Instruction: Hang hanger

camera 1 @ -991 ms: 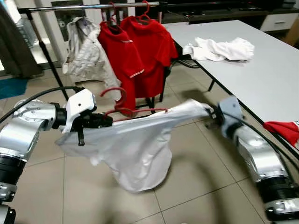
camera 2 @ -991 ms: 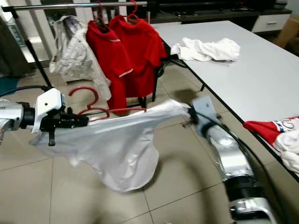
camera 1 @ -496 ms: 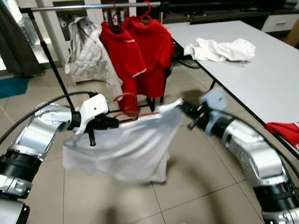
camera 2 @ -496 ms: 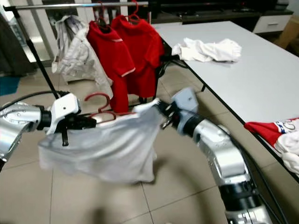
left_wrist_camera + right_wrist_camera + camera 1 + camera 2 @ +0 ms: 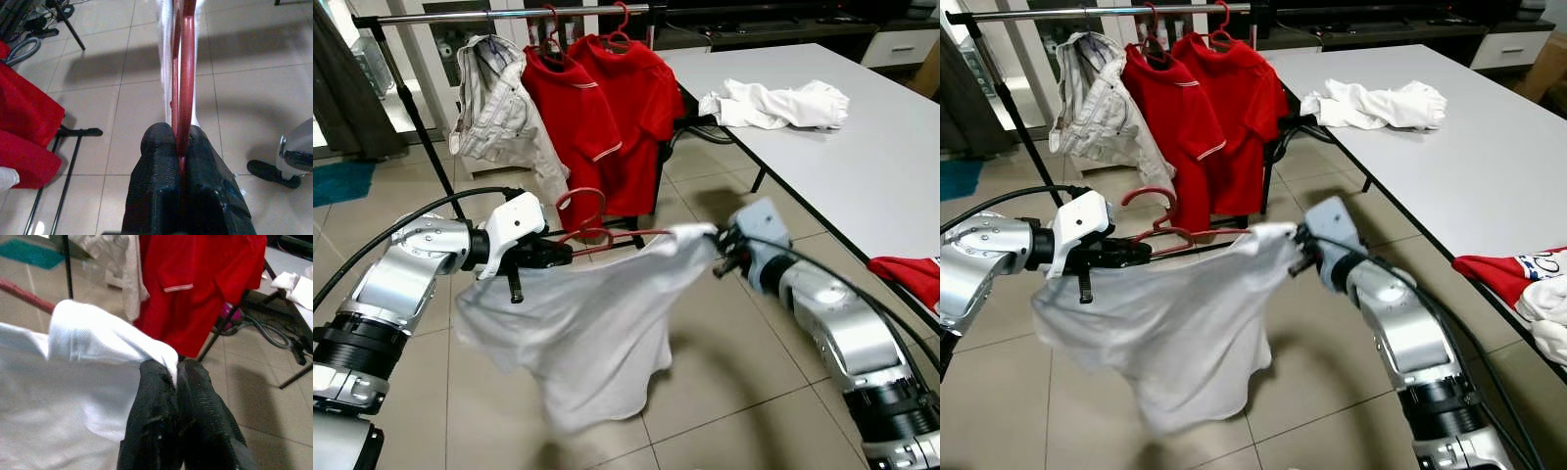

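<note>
A red hanger (image 5: 587, 230) with a white shirt (image 5: 597, 323) draped over it hangs in the air between my arms, above the tiled floor. My left gripper (image 5: 553, 257) is shut on the hanger's bar (image 5: 185, 83) at its left end. My right gripper (image 5: 720, 257) is shut on the white shirt's shoulder (image 5: 115, 340) at the right end. The clothes rail (image 5: 509, 15) runs across the top, behind the hanger, with a beige garment (image 5: 494, 98) and two red shirts (image 5: 602, 108) hanging from it.
A grey table (image 5: 862, 147) stands to the right with a white garment (image 5: 773, 103) on it and red cloth (image 5: 911, 274) at its near edge. The rack's black post (image 5: 421, 127) slants down at the left. A dark curtain (image 5: 347, 88) hangs far left.
Both arms have shifted with the shirt. It was stretched wide a second ago, hanging loosely half a second ago, and now still hangs loosely, closer to the rack.
</note>
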You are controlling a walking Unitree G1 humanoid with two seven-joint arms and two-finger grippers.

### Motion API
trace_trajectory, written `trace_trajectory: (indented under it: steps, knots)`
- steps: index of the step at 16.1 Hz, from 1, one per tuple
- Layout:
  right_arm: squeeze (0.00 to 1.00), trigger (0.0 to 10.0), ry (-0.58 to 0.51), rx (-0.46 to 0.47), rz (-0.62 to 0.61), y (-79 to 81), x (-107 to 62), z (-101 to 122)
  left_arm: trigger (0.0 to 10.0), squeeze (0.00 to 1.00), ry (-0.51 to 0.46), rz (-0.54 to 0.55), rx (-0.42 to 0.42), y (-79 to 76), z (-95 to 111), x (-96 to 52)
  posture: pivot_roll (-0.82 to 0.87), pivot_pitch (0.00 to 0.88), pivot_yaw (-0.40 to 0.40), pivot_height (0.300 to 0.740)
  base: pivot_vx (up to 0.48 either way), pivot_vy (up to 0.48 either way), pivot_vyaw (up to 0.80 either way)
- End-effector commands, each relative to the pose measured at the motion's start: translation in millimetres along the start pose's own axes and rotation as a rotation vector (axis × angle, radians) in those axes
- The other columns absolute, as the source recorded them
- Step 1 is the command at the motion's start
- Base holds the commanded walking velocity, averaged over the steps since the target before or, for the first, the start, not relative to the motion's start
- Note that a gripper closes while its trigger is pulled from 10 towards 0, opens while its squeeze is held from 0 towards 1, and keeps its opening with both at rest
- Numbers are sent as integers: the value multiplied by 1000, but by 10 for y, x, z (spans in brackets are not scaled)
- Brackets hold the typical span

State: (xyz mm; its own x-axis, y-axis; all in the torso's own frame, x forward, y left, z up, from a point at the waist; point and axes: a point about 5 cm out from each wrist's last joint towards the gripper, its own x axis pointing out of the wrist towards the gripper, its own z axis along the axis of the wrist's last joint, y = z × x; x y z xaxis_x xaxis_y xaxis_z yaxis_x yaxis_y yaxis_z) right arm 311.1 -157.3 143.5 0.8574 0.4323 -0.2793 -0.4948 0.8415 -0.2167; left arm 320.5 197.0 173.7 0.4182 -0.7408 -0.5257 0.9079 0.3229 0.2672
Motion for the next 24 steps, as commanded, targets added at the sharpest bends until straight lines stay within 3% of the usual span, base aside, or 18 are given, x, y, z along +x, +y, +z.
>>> trace_trajectory:
  steps: [1, 3, 4, 5, 6, 7, 8, 10, 12, 14, 15, 16, 20, 24]
  knots:
    - [1000, 10000, -90, 29, 118, 100, -51, 143, 0, 0, -34, 29, 36, 64, 105, -62, -110, 0, 12, 740, 0, 0, 0]
    - [1000, 10000, -184, 62, 285, 267, -141, 268, 0, 0, -41, 56, 31, 102, 101, -93, -109, 0, 12, 740, 0, 0, 0]
    - [1000, 10000, -214, 63, 426, 390, -256, 317, 0, 0, -37, 69, 27, 127, 86, -117, -110, 0, 14, 740, 0, 0, 0]
    - [1000, 10000, -200, 40, 504, 450, -344, 303, 0, 0, -38, 77, 22, 145, 72, -140, -110, 0, 14, 740, 0, 0, 0]
    - [1000, 10000, -164, 15, 496, 428, -354, 252, 0, 0, -46, 79, 16, 152, 71, -151, -113, 0, 16, 740, 0, 0, 0]
    - [1000, 10000, -111, 0, 384, 286, -306, 156, 0, 0, -74, 78, 10, 161, 80, -172, -113, 0, 14, 740, 0, 0, 0]
    - [1000, 10000, -80, 16, 234, 106, -252, 103, 0, 0, -116, 73, 0, 170, 87, -199, -112, 0, 12, 740, 0, 0, 0]
    - [1000, 10000, -82, 90, 78, -88, -223, 125, 0, 0, -203, 53, -56, 177, 76, -247, -111, 0, 11, 740, 0, 0, 0]
    - [1000, 10000, -107, 136, 66, -86, -222, 173, 0, 0, -202, 53, -82, 171, 10, -268, -112, 0, 11, 740, 0, 0, 0]
    - [1000, 10000, -161, 187, 98, 77, -173, 263, 0, 0, -151, 86, -77, 152, -58, -224, -109, 0, 10, 740, 0, 0, 0]
    - [694, 10000, -190, 233, 128, 209, -130, 331, 0, 0, -137, 112, -74, 150, -73, -171, -108, 0, 10, 740, 0, 0, 0]
    - [0, 10000, -205, 253, 151, 312, -103, 388, 0, 0, -120, 137, -74, 149, -82, -107, -108, 0, 10, 740, 0, 0, 0]
    - [0, 10000, -173, 272, 152, 482, -22, 431, 0, 0, -131, 144, -75, 74, -9, 80, -109, 0, 9, 740, 0, 0, 0]
    - [0, 10000, -36, 254, 87, 554, 101, 303, 0, 0, -170, 123, -57, -49, 152, 239, -104, 0, 8, 740, 0, 0, 0]
